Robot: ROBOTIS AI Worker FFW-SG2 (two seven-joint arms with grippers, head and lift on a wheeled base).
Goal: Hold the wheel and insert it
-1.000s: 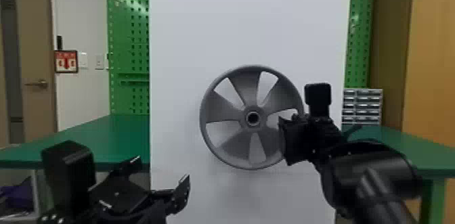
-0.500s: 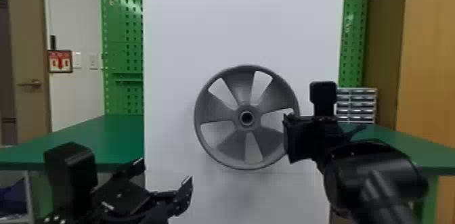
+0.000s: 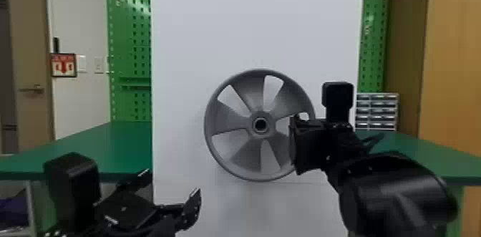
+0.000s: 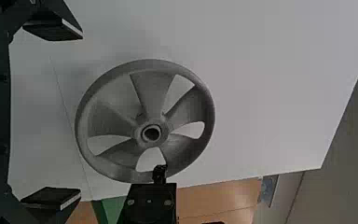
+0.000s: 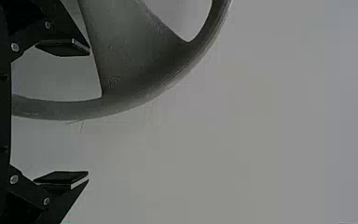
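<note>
The right gripper [image 3: 297,145] hides part of the gray spoked wheel [image 3: 229,120] (the right wrist view's edge crops it, too).

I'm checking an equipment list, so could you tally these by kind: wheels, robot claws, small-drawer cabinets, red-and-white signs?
Wheel: 1
Claws, left claw and right claw: 2
Drawer cabinet: 1
Red-and-white sign: 1
Total: 5

Over on this side, the right arm [image 3: 397,189] is glossy black, rounded like a barrel, with a thin dark cable [image 3: 374,143]. Boxy black housings [image 3: 73,173] with softened corners top both wrists; round silvery screws [image 5: 14,179] stud black, pale-edged fingers [image 5: 63,178].
</note>
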